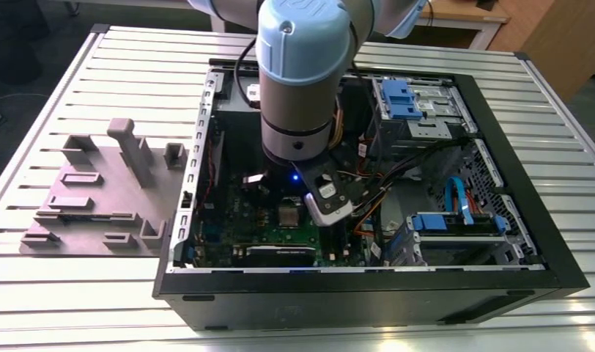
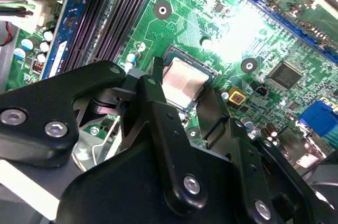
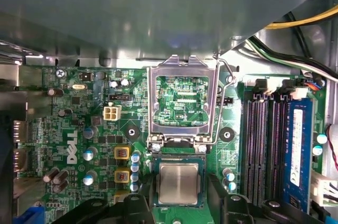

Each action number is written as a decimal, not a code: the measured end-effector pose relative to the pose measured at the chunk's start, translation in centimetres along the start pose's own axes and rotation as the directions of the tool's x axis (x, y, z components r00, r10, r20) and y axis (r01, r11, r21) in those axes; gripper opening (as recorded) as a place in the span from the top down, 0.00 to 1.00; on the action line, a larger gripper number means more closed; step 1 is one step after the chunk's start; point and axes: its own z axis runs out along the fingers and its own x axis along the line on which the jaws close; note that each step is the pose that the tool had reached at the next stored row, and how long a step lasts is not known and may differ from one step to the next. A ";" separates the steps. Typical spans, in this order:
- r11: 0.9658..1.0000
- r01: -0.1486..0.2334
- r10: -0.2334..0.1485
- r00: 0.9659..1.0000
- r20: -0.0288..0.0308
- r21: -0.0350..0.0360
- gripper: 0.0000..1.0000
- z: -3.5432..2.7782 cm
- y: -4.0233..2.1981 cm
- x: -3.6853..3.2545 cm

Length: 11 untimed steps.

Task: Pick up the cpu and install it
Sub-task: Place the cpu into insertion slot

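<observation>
Gripper (image 3: 179, 191) position: low over the green motherboard (image 3: 79, 129), inside the open computer case (image 1: 376, 301). Finger state: spread apart, holding nothing. In both wrist views the two black fingers (image 2: 152, 89) stand one on each side of the cpu (image 3: 178, 183), just beside the socket edges. A narrow gap shows between each finger and the chip. Cpu location: lying flat, metal top up, seated in the dark square socket on the motherboard. The hinged metal socket frame (image 3: 154, 102) is swung up and open, just beyond the cpu. Memory slots (image 3: 261, 139) run alongside the socket. A grey plastic tray (image 1: 92, 198) lies on the slatted table (image 1: 72, 286), beside the case at the exterior view's left.
</observation>
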 end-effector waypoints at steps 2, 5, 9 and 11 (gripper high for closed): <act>1.000 0.000 0.000 1.000 0.000 0.000 0.48 -0.24 0.00 -0.01; 1.000 0.000 0.000 1.000 0.000 0.000 0.48 -0.69 -0.01 -0.02; 1.000 0.000 0.000 1.000 0.000 0.000 0.48 -1.26 -0.02 -0.04; 1.000 0.000 0.000 1.000 0.000 0.000 0.48 -1.28 -0.02 -0.04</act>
